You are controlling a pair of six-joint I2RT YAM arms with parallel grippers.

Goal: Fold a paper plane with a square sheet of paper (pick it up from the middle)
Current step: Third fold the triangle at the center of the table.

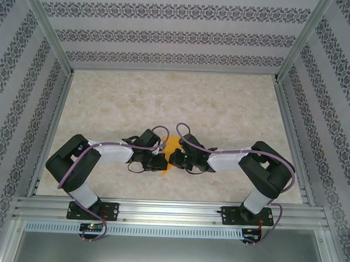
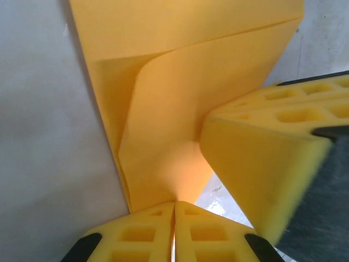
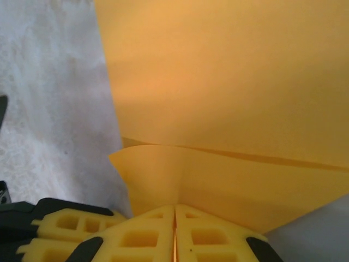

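As two black robot arms reach inward from the near edge of a pale marbled worktop, their wrists meet over a sheet of paper, orange-yellow, lying a little nearer than the middle of the surface. From above, the sheet shows as a small bright patch between the two wrists and is largely covered by them.

The left hand, seen through its own wrist camera, has its two yellow fingers pressed together on a lower edge of the sheet. The paper rises away from that grip in a curved flap, with a straight crease crossing the layer behind it.

The right hand is likewise clamped on the paper, its fingers closed on the edge of a folded layer. A fold line runs across the sheet just above the grip. The two hands sit just beside each other. In the left wrist view, the right hand's blocky yellow fingers press against the flap. In the right wrist view, one yellow finger of the left hand sits at the lower left corner.

Whether the sheet rests on the worktop or is held just clear of it cannot be told.

Patterned walls enclose the worktop on three sides, and an aluminium rail carries both arm bases.
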